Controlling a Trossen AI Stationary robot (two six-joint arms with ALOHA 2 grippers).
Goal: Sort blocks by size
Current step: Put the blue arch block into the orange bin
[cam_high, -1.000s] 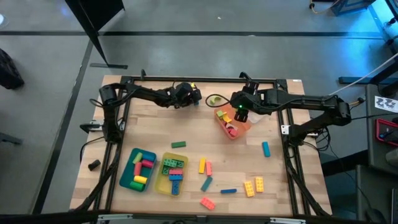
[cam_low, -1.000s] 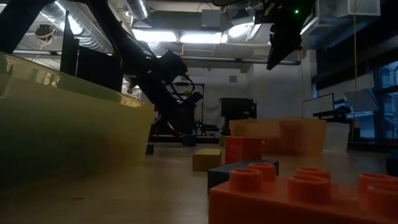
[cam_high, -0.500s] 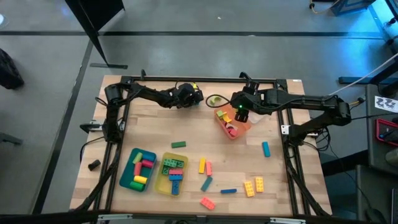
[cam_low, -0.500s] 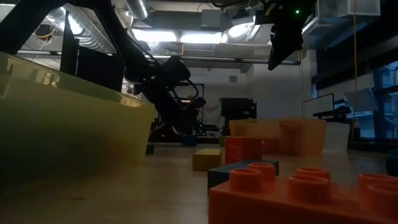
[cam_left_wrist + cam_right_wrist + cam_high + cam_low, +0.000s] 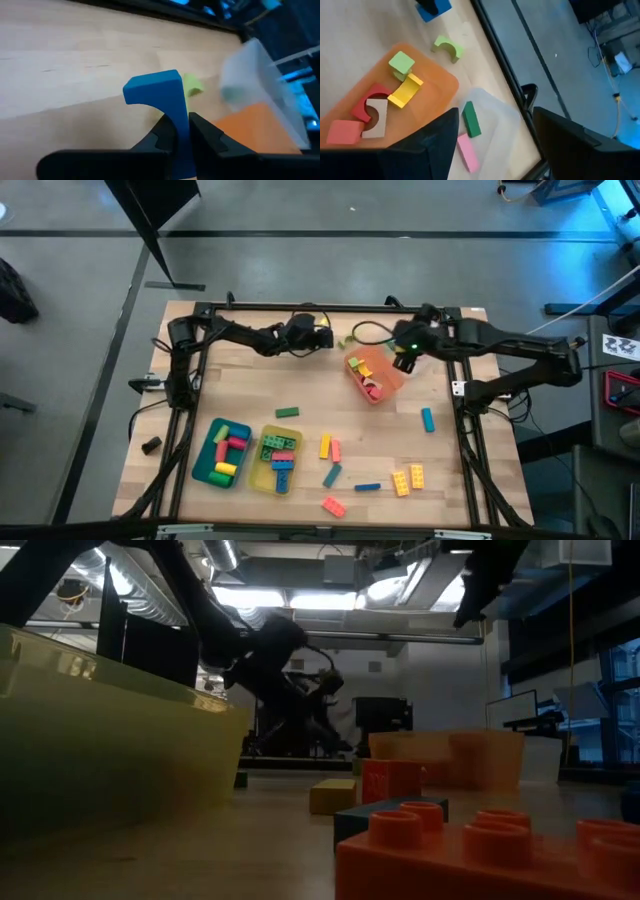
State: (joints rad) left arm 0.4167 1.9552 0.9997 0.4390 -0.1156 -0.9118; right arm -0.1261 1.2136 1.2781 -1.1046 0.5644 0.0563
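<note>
My left gripper (image 5: 322, 338) is at the table's far edge, shut on a blue arched block (image 5: 155, 87). A green arched block (image 5: 192, 85) lies on the table just beyond it. My right gripper (image 5: 405, 360) hangs open over the clear tray (image 5: 495, 115), beside the orange tray (image 5: 373, 377). Its fingers (image 5: 440, 145) stand wide apart with nothing between them. The orange tray holds a green cube (image 5: 401, 62) and yellow, red and pale arches. Loose blocks lie near the front, among them a green bar (image 5: 287, 412) and a teal bar (image 5: 427, 419). My left gripper pinches one leg of the blue arch (image 5: 181, 120) between its two fingers (image 5: 167, 132). The fingers come slanting down from the table's left side. The arch's bridge and other leg stick out beyond the fingertips. Whether the block is clear of the table I cannot tell.
A teal tray (image 5: 207, 465) and a yellow tray (image 5: 262, 472) with sorted blocks stand at the front left. The clear tray holds a green bar (image 5: 470, 120) and a pink bar (image 5: 466, 152). An orange-red block (image 5: 490, 850) sits right before the low camera.
My left gripper has shut on the blue arch, rolled its wrist and gone a little toward the table's right edge. My right gripper has stayed open and has risen and drawn toward the table's right edge, off the orange tray.
</note>
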